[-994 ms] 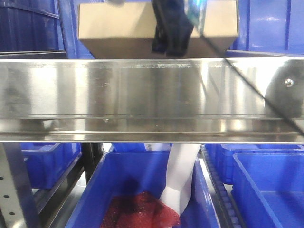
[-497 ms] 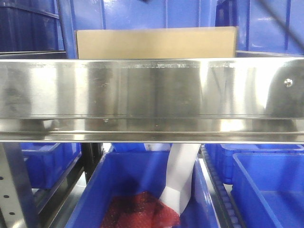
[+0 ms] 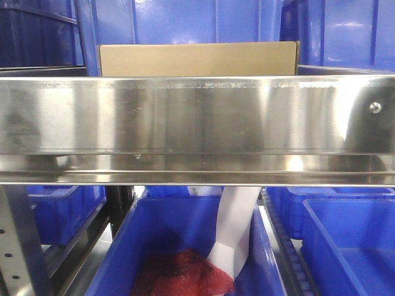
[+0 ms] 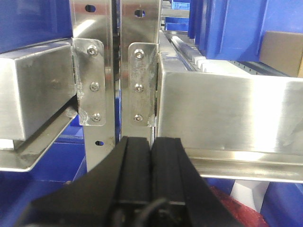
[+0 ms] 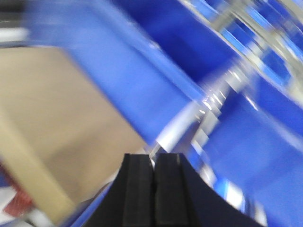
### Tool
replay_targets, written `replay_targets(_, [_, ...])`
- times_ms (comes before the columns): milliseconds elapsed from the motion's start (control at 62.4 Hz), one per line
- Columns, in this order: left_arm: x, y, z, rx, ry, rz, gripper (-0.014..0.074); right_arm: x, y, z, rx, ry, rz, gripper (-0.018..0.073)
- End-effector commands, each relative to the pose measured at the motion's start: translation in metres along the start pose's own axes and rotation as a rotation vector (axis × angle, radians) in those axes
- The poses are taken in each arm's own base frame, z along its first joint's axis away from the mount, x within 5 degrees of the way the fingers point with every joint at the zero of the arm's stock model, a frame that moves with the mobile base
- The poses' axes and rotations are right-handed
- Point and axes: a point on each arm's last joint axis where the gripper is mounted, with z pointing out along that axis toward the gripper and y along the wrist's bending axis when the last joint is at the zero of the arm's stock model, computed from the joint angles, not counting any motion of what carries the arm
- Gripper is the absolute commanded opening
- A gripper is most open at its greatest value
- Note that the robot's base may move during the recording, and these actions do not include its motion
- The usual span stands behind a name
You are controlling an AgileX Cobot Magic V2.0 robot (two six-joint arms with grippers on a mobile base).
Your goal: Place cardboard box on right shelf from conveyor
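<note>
The plain tan cardboard box [image 3: 197,59] rests on the right shelf behind its broad shiny steel lip [image 3: 197,117], with nothing holding it. A corner of the box [image 4: 281,51] shows at the far right of the left wrist view. My left gripper [image 4: 151,144] is shut and empty, low in front of the rack's upright. In the blurred right wrist view, my right gripper [image 5: 154,161] is shut and empty, with the box [image 5: 52,123] to its left. The conveyor is out of view.
Blue bins [image 3: 247,24] stand right behind the box on the shelf. Below the lip sit more blue bins [image 3: 345,246]; one holds red mesh [image 3: 182,277] and a white sheet [image 3: 234,231]. Steel uprights with bolted brackets [image 4: 137,85] stand before the left gripper.
A second ago the right gripper was over the raised box. It has left the front view, and the box has dropped onto the shelf behind the lip and shifted slightly back.
</note>
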Motion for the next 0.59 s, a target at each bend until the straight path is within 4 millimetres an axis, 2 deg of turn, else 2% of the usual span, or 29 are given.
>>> replay_targets(0, [-0.006, 0.000, 0.000, -0.002, -0.084, -0.006, -0.0116, 0.002, -0.023, -0.027, 0.076, -0.140, 0.133, 0.0046])
replay_targets(112, [-0.006, 0.000, 0.000, -0.002, -0.084, -0.006, -0.0115, 0.031, -0.038, -0.049, 0.180, -0.158, 0.274, 0.0046])
replay_targets(240, [-0.006, 0.000, 0.000, -0.002, -0.084, -0.006, -0.0116, 0.065, -0.040, -0.074, 0.288, -0.177, 0.399, 0.0046])
replay_targets(417, [-0.006, 0.000, 0.000, -0.002, -0.084, -0.006, -0.0115, 0.105, -0.023, -0.095, 0.361, -0.267, 0.493, 0.0046])
replay_targets(577, [-0.006, 0.000, 0.000, -0.002, -0.084, -0.006, -0.0116, 0.128, -0.004, -0.114, 0.368, -0.336, 0.511, 0.0046])
